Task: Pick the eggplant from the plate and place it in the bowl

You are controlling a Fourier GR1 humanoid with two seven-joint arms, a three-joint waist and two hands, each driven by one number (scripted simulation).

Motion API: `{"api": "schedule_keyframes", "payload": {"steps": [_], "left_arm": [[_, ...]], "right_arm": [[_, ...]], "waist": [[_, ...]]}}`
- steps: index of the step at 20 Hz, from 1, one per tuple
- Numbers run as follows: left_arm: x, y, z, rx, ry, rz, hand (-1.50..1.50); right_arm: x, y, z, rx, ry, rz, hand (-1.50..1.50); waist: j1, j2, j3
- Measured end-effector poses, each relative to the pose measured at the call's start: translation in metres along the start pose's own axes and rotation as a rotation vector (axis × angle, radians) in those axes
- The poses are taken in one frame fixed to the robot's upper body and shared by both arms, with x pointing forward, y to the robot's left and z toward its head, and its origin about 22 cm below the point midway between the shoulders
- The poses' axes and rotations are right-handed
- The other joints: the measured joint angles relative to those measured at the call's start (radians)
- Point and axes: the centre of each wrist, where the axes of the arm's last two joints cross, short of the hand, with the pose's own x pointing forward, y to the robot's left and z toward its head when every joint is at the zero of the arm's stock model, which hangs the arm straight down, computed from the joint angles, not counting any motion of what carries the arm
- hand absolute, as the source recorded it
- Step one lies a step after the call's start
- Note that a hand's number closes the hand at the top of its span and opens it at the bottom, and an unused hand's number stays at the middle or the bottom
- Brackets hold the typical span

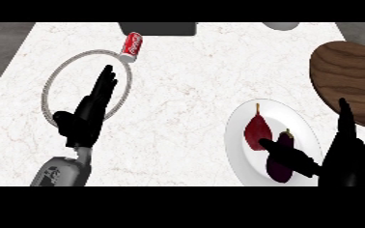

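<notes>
Resting open over bowl (50, 84): left hand (89, 111). Touching eggplant (281, 157) on plate (239, 145), fingers spread: right hand (342, 159). Lying nearby: red can (133, 44), script reading Coca-Cola.

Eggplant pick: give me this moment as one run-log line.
phase: reaching | eggplant: on plate beside red pear | right hand: open, thumb over eggplant | left hand: open over bowl

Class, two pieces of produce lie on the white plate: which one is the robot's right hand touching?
The dark purple eggplant: the right hand lays its thumb across it. The red pear-shaped fruit beside it lies untouched.
</notes>
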Motion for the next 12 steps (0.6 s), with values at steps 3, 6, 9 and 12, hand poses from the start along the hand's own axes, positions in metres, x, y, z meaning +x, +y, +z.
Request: {"api": "schedule_keyframes", "payload": {"steps": [3, 6, 9, 12], "left_arm": [[0.000, -0.002, 0.000, 0.002, -0.005, 0.000, 0.00], [0.001, -0.003, -0.001, 0.003, -0.003, -0.001, 0.00], [-0.004, -0.004, 0.003, -0.005, 0.001, 0.002, 0.00], [-0.005, -0.005, -0.002, 0.004, 0.003, -0.005, 0.00]], "right_arm": [[0.002, 0.004, -0.003, 0.055, 0.048, 0.031, -1.50], [0.001, 0.010, -0.009, 0.099, 0.091, 0.059, -1.50], [-0.011, 0.013, -0.008, 0.142, 0.126, 0.083, -1.50], [-0.019, 0.007, -0.009, 0.164, 0.143, 0.072, -1.50]], "waist": [[-0.001, 0.000, 0.001], [-0.001, 0.000, 0.001], [-0.004, -0.001, 0.002], [-0.007, -0.001, 0.002]]}}
